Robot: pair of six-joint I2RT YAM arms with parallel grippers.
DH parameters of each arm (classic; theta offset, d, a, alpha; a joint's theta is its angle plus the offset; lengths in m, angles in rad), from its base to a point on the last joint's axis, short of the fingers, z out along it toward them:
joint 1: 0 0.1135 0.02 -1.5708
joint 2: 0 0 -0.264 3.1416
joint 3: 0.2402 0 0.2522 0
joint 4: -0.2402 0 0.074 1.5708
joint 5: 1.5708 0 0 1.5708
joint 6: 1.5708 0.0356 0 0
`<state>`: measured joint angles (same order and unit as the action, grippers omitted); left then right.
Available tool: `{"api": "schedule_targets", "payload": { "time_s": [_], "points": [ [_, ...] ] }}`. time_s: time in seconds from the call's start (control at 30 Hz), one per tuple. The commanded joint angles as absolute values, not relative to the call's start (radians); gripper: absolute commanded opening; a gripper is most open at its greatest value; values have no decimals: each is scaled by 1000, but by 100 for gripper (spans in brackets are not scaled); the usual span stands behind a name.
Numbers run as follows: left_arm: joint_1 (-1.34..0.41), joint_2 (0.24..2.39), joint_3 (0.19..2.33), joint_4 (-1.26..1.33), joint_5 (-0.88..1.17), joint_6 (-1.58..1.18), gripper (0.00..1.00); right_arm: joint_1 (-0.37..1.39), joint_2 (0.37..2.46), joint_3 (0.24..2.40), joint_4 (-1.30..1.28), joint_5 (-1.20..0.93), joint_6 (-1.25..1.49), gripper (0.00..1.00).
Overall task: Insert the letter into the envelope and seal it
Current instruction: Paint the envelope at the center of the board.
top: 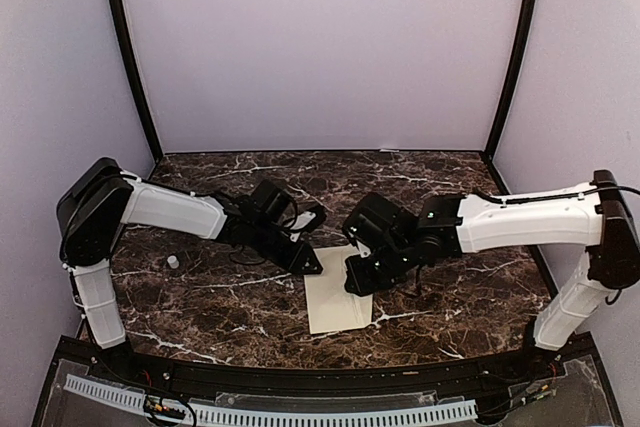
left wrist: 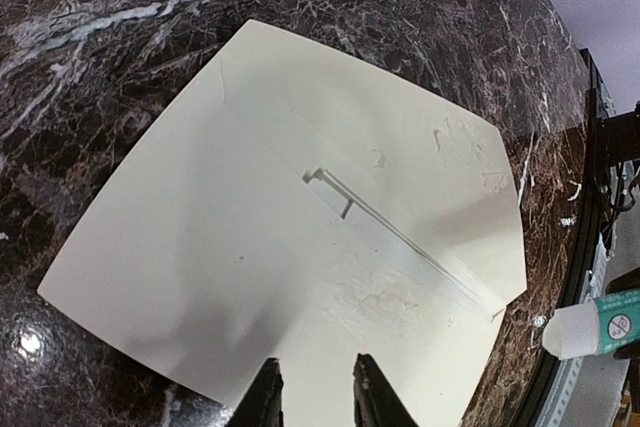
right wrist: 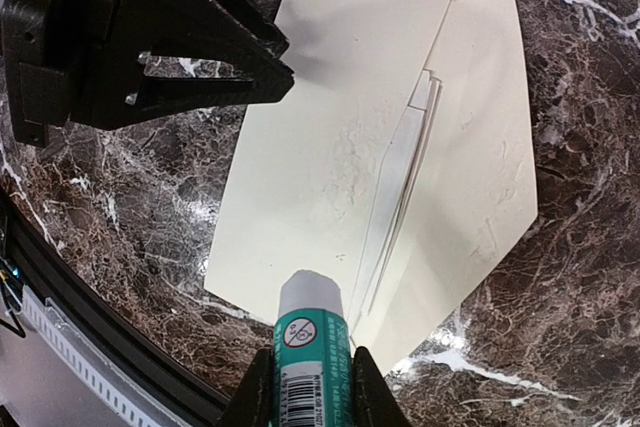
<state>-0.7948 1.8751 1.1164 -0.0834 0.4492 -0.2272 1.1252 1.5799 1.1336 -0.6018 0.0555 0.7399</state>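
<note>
Cream envelope (right wrist: pixel 330 147) lies flat on the table (right wrist: pixel 560 347), triangular flap (right wrist: pixel 485 147) open; right gripper (right wrist: pixel 312 387) clamps a glue stick (right wrist: pixel 312 337); left gripper (left wrist: pixel 318 392) stands narrowly apart.

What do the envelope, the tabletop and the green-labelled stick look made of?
The envelope: matte cream paper, creased, thin-edged. The tabletop: glossy dark stone or stone-look laminate, white veins. The glue stick: likely smooth plastic, printed green label.

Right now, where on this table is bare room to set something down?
Bare table lies along the back wall and front-left, between the cap and envelope. The middle is crowded: left arm and right arm meet over the envelope.
</note>
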Motion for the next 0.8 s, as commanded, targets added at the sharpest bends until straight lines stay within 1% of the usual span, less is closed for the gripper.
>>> {"api": "schedule_targets", "payload": {
  "time_s": [0.0, 0.23, 0.57, 0.77],
  "points": [
    [-803, 1894, 1116, -6, 503, -259, 24, 1143, 1647, 1213, -664, 86, 807, 9],
    [-814, 1914, 1080, 76, 498, -297, 21, 1152, 1735, 1265, -684, 102, 844, 9],
    [-815, 1978, 1096, 29, 465, -325, 12, 1152, 1802, 1266, -636, 129, 883, 8],
    [-816, 2008, 1102, 17, 474, -342, 9, 1147, 1816, 1255, -619, 141, 914, 8]
  ]
}}
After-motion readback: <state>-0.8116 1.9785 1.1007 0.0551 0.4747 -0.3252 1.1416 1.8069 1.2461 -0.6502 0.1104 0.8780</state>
